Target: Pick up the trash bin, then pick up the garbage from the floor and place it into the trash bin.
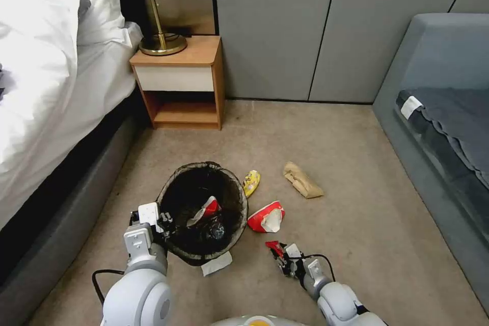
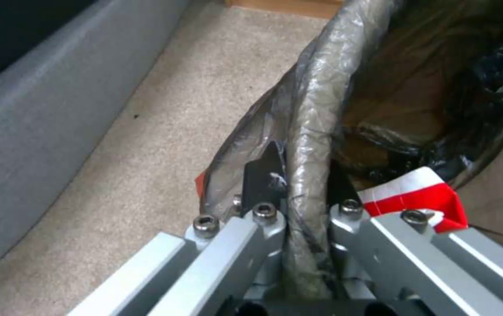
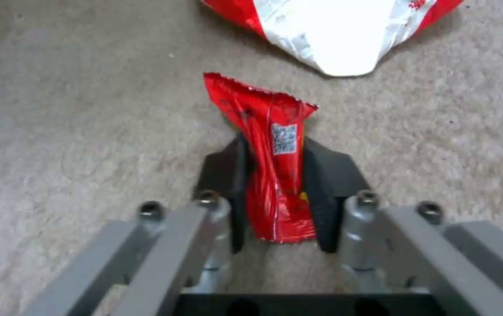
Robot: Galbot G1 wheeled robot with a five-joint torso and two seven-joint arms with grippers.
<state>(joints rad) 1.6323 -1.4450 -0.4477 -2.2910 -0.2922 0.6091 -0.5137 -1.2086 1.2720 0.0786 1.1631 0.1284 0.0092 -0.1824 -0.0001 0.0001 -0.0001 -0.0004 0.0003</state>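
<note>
Head view: the trash bin [image 1: 202, 211] is seen on the carpet beside the bed [image 1: 46, 76], its bag-covered rim gripped by the left hand [image 1: 165, 221]; a red-and-white cup [image 1: 206, 209] and a dark bottle [image 1: 216, 232] are lying inside. A yellow wrapper [image 1: 251, 182], a crushed red-and-white cup [image 1: 266, 217], a brown paper bag [image 1: 302, 180] and a white tissue [image 1: 216, 263] are scattered on the floor around the bin. A red wrapper [image 1: 275, 248] is pinched by the right hand [image 1: 283, 257], low near the floor. Left wrist view: the left hand [image 2: 301, 193] is clamped on the rim of the bin [image 2: 312, 123]. Right wrist view: the right hand [image 3: 276, 175] is closed on the red wrapper [image 3: 272, 149], with the crushed cup [image 3: 333, 30] just beyond.
</note>
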